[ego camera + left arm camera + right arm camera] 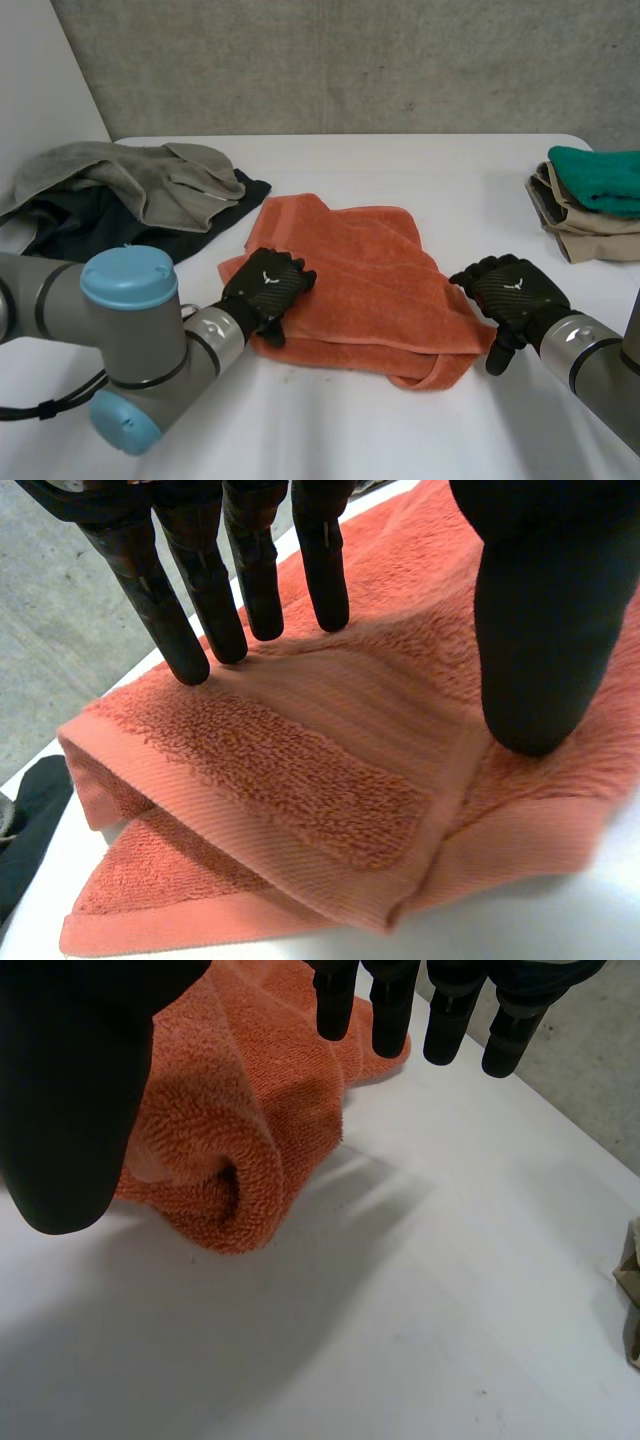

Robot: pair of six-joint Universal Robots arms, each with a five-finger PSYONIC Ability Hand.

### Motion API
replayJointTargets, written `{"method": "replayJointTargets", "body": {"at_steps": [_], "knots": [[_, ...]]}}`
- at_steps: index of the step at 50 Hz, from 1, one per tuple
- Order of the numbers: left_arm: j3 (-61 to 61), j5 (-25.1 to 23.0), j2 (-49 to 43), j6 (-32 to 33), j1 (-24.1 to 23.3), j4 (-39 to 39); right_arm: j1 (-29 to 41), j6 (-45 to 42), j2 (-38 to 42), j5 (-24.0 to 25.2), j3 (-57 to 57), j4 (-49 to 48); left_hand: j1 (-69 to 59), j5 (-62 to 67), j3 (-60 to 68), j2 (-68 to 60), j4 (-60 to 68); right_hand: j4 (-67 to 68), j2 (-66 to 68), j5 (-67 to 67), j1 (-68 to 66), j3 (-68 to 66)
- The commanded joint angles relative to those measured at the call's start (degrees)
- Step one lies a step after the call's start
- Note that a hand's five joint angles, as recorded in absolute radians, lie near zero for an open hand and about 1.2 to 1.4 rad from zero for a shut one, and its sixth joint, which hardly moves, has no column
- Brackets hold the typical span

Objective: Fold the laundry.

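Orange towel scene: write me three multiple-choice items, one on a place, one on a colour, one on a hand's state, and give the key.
1. Where is the left hand?
A. On the orange towel, at its near left corner.
B. On the grey heap.
C. In the air, touching nothing.

2. What colour is the top cloth of the folded stack at the far right?
A. Red.
B. Green.
C. White.

3. How is the right hand?
A. Shut on the towel.
B. Open, beside the towel's rolled end.
C. Curled round a sock.

Key:
1 A: the left wrist view shows its fingertips on the towel's folded corner.
2 B: the head view shows green over beige.
3 B: its own wrist view shows straight fingers over the white table, holding nothing.
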State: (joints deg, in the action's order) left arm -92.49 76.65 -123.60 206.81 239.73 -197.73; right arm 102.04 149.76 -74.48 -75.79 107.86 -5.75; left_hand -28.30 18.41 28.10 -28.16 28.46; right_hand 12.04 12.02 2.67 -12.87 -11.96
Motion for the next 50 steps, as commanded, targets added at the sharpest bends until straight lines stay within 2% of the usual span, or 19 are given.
{"method": "replayJointTargets", "body": {"at_steps": [1,4,5,8,14,19,20,25,26,27,29,31,32,36,41,47,50], "knots": [[6.0,0.4,-4.8,0.0,0.6,-0.6,0.2,-0.3,0.2,-0.1,0.3,-0.7,-17.8,17.7,18.0,-18.0,17.7,-2.0,-2.0,-2.7,2.9,2.0],[7.7,0.4,-5.9,0.0,1.0,-0.4,0.3,-0.2,0.3,-0.4,0.9,-2.1,-30.8,30.7,31.0,-31.0,30.7,-2.0,-2.0,-2.7,2.9,2.0],[8.4,0.4,-6.0,-0.1,1.3,-0.1,0.3,-0.1,0.3,-0.5,1.0,-2.7,-40.9,40.7,41.1,-41.0,40.7,-2.0,-2.0,-2.7,2.9,2.0],[8.5,0.4,-5.5,-0.1,1.2,0.0,0.4,0.2,0.4,-0.7,1.5,-3.8,-51.7,51.6,51.9,-51.8,51.5,-2.0,-2.0,-2.7,2.9,2.0],[7.9,0.3,-0.8,-0.8,0.8,0.7,0.4,2.6,2.5,-0.9,0.6,-4.4,-51.7,51.6,51.9,-51.8,51.5,-2.0,-2.0,-2.7,2.9,2.0],[7.3,0.3,3.5,-0.7,0.7,2.7,0.9,13.2,4.3,-0.7,-2.1,-3.7,-51.7,51.6,51.9,-51.8,51.5,-2.0,-2.0,-2.7,2.9,2.0],[7.5,0.4,5.4,-0.7,0.7,3.8,1.8,17.4,5.8,-0.7,-3.6,-3.5,-51.7,51.6,51.9,-51.8,51.5,-2.0,-2.0,-2.7,2.9,2.0],[9.0,0.5,9.6,-1.1,0.4,4.9,4.5,23.4,7.9,-0.1,-5.8,-2.5,-51.7,51.6,51.9,-51.8,51.5,-2.0,-2.0,-2.7,2.9,2.0],[9.5,0.5,10.2,-1.5,0.2,5.0,4.8,23.7,8.0,0.0,-6.0,-2.6,-51.7,51.6,51.9,-51.8,51.5,1.5,1.5,0.9,-0.7,-1.6],[10.7,0.7,11.4,-2.5,0.0,5.2,5.3,24.4,8.7,0.1,-6.7,-2.8,-51.7,51.6,51.9,-51.8,51.5,13.4,13.4,12.8,-12.6,-13.5],[12.2,1.4,12.5,-3.8,-0.3,5.2,5.6,24.7,10.1,0.1,-7.3,-2.6,-51.7,51.6,51.9,-51.8,51.5,23.4,23.4,22.8,-22.6,-23.5],[14.3,3.0,13.6,-5.5,-0.3,5.5,6.1,23.9,10.9,-0.5,-8.5,-2.5,-51.7,51.6,51.9,-51.8,51.5,62.8,62.8,62.2,-62.0,-62.9],[15.1,3.7,14.1,-6.1,-0.3,5.6,6.1,23.8,10.9,-0.8,-8.8,-2.6,-51.7,51.6,51.9,-51.8,51.5,67.9,67.9,67.3,-67.1,-68.0],[17.4,7.2,17.2,-7.3,-0.2,6.2,5.5,20.1,8.6,-2.0,-11.0,-4.1,-51.7,51.6,51.9,-51.8,51.5,68.0,68.0,67.3,-67.1,-68.0],[17.2,8.2,21.3,-7.2,0.3,6.3,5.3,9.0,-5.6,-2.0,-17.9,-3.6,-51.7,51.6,51.9,-51.8,51.5,68.0,68.0,67.3,-67.1,-68.0],[13.7,8.2,25.4,-7.4,1.1,8.3,6.1,-0.6,-7.3,-2.0,-26.8,0.2,-51.7,51.6,51.9,-51.8,51.5,68.0,68.0,67.3,-67.1,-68.0],[10.3,8.2,26.5,-7.5,1.3,9.2,6.2,-3.7,-7.5,-1.8,-30.9,6.6,-51.7,51.6,51.9,-51.8,51.5,68.0,68.0,67.3,-67.1,-68.0]]}}
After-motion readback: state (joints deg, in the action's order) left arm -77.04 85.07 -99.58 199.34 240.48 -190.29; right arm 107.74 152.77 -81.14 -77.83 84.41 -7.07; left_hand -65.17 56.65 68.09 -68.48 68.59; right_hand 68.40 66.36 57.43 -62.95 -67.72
